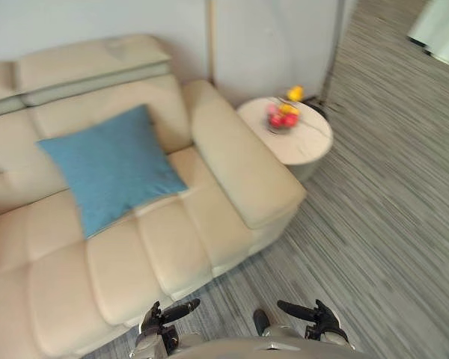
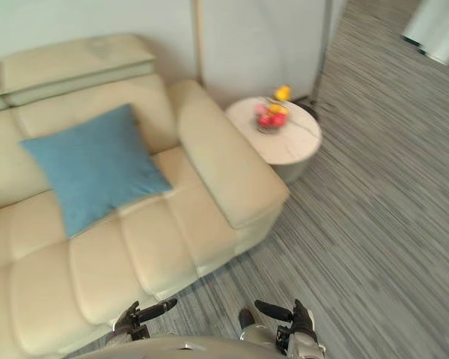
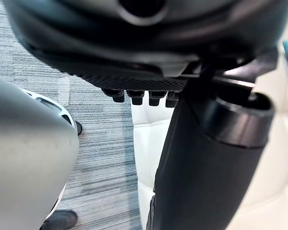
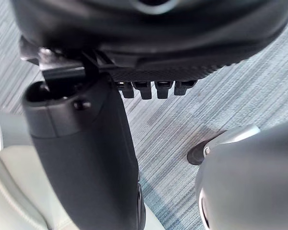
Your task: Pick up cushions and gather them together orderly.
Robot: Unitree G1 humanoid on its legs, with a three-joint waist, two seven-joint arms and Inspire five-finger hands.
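Task's thing: a blue square fabric cushion (image 1: 112, 168) lay askew on the cream leather sofa (image 1: 172, 247), its far part leaning on the backrest and its near part on the seat, left of the sofa's broad padded armrest (image 1: 243, 168).
Handling: I judged it light, soft and squashy, with nothing fragile about it. The woven cover looked matt and should grip well. Held by one corner, it would probably sag and swing.
Where to hold: I reckoned the near lower edge was best, with fingers slid under it and the thumb on top. Failing that, two opposite edges squeezed inward, so it kept its square shape for orderly placing.
Left robot hand (image 1: 159, 319): it hung low at the near edge, just in front of the sofa's seat. Its fingers were loosely apart and held nothing.
Right robot hand (image 1: 325, 320): it was low over the floor to the right, fingers likewise relaxed and empty.
Reach: both were well apart from the cushion, so I judged an approach had to come first.
Sofa surface: it was smooth, slightly glossy leather stitched into plump rounded pads. The cushion would likely slide on it easily.
Counter: a round white stone-look counter (image 1: 310, 146) stood far right beside the armrest, carrying a small bowl of red and yellow fruit (image 1: 283, 117).
Floor: grey finely striped carpet (image 1: 389, 209).
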